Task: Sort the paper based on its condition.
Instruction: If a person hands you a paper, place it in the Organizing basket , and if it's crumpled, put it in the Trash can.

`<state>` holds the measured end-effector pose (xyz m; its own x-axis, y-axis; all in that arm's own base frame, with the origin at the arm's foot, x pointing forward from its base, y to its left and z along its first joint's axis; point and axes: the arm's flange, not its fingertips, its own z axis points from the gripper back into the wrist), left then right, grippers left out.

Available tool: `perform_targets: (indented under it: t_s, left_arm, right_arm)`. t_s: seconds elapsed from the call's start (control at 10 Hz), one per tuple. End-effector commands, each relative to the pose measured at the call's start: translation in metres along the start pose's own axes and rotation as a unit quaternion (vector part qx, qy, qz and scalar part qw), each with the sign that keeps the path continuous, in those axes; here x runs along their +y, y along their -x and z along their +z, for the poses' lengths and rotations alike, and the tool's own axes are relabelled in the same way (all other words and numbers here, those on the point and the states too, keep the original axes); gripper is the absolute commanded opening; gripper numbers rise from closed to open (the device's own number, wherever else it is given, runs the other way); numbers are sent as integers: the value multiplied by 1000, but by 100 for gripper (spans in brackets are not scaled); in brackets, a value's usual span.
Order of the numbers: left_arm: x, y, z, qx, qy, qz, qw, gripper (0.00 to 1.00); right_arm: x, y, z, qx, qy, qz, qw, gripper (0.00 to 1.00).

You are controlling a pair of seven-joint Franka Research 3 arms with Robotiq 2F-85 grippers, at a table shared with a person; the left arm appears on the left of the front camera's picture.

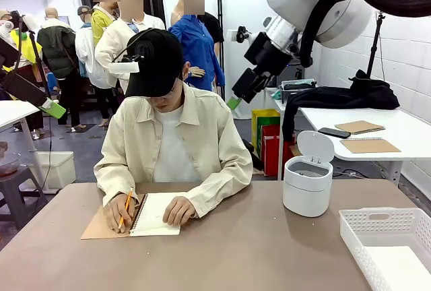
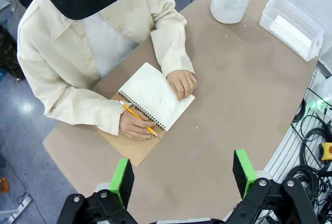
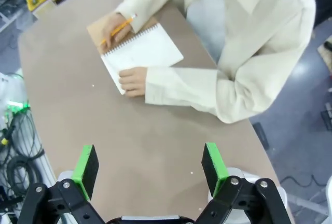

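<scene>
While the left tool [image 2: 183,175] and right tool [image 3: 150,164] hang wide open, empty, a person's hand [image 2: 136,126] writes in the notebook [image 2: 155,95] at eleven o'clock; reaching there could strike it.

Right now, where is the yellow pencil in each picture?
Front view: pencil at lower left, standing steeply.
Left wrist view: pencil left of centre, slanting across the spiral edge.
Right wrist view: pencil at upper left, slanted.
Shared landmark: the open spiral notebook right next to it.
</scene>
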<state>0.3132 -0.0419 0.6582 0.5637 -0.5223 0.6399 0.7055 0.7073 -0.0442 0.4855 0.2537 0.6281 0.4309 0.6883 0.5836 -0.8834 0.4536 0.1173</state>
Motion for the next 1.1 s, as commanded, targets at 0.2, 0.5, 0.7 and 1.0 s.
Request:
perform_targets:
  t_s: [0.2,0.5,0.7,1.0]
  left_arm:
    - [0,0,1,-3,0,0,1000,100]
    - [0,0,1,-3,0,0,1000,100]
    - [0,0,1,-3,0,0,1000,100]
    - [0,0,1,-3,0,0,1000,100]
  right_arm:
    - [34,12,19,-19,5,3,1000,100]
    - [58,27,32,-16,34,7,999,100]
    - [61,32,35,-18,21,1,1000,100]
    - [59,27,41,-16,18,14,1000,100]
